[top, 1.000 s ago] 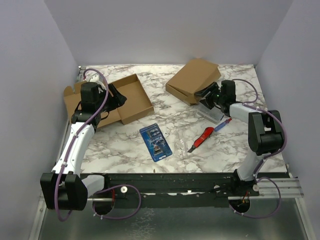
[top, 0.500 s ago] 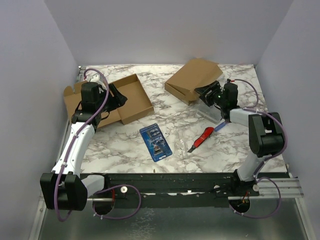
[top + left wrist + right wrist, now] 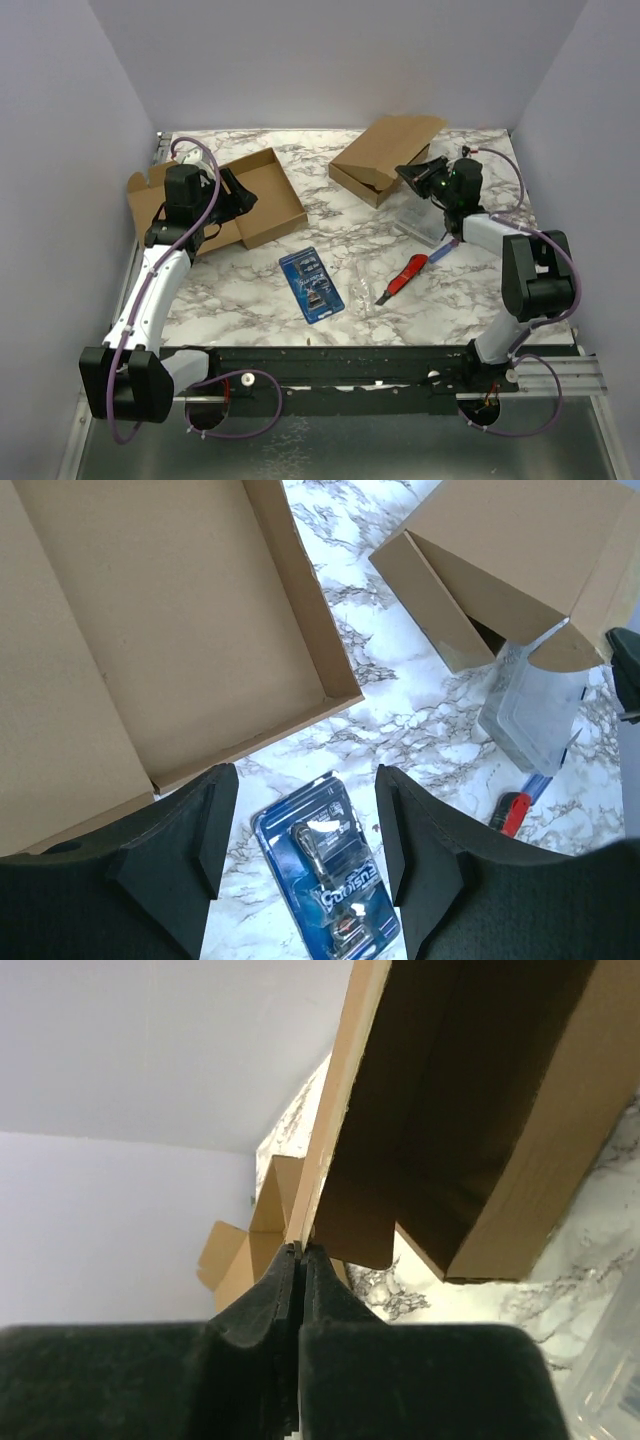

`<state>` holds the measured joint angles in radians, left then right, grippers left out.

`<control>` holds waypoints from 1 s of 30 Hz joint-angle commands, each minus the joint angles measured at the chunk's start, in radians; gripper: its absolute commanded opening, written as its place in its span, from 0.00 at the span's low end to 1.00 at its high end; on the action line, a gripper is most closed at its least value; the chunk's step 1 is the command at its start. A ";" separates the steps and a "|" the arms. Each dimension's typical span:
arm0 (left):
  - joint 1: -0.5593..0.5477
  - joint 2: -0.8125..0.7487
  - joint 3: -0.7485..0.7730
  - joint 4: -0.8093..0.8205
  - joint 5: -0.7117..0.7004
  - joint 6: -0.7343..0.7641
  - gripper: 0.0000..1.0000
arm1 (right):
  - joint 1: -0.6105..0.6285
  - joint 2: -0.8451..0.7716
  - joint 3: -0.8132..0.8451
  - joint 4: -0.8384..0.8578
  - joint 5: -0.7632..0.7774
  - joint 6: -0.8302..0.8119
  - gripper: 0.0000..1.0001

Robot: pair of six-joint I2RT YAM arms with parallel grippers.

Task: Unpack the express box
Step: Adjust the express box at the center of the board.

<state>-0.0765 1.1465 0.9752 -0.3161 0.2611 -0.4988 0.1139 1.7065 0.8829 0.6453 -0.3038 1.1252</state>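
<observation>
Express box [image 3: 385, 155], brown cardboard mailer, is sitting at one o'clock on the white marble-patterned table [image 3: 350, 240]; entries are running left to right.
- Open flat brown cardboard tray [image 3: 265, 200]: lying at ten o'clock, nothing showing inside.
- Left gripper [image 3: 305, 815]: hovering over the tray's near edge, jaws standing apart, carrying nothing.
- Blue blister pack [image 3: 311, 284]: lying at six o'clock.
- Red utility knife [image 3: 403, 277]: lying at four o'clock.
- Clear plastic container [image 3: 425, 222]: lying just beside the box.
- Right gripper [image 3: 300, 1252]: clamping the raised lid edge [image 3: 335, 1110], fingers pinched fully together.
- Handling: the lid is wanting a smooth arc about its hinge, with a firm grip and the base flat. Pinning the base with the free arm would likely be helping.
</observation>
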 commanded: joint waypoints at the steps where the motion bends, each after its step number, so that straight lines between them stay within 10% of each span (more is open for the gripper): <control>1: -0.008 -0.043 0.020 -0.001 -0.008 -0.009 0.64 | -0.003 -0.030 0.156 -0.283 -0.044 -0.202 0.00; 11: -0.017 -0.047 0.003 0.001 0.007 -0.021 0.64 | 0.060 -0.022 0.612 -1.189 -0.093 -0.700 0.00; 24: -0.037 -0.047 0.003 0.000 0.018 -0.024 0.64 | 0.334 0.050 1.003 -1.598 0.415 -0.890 0.01; 30: -0.040 -0.032 0.008 0.002 0.018 -0.026 0.64 | 0.369 0.082 1.017 -1.539 0.327 -0.939 0.26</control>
<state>-0.1093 1.1030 0.9752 -0.3191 0.2619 -0.5194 0.4667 1.7443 1.8793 -0.8692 0.0265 0.2516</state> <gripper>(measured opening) 0.641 0.195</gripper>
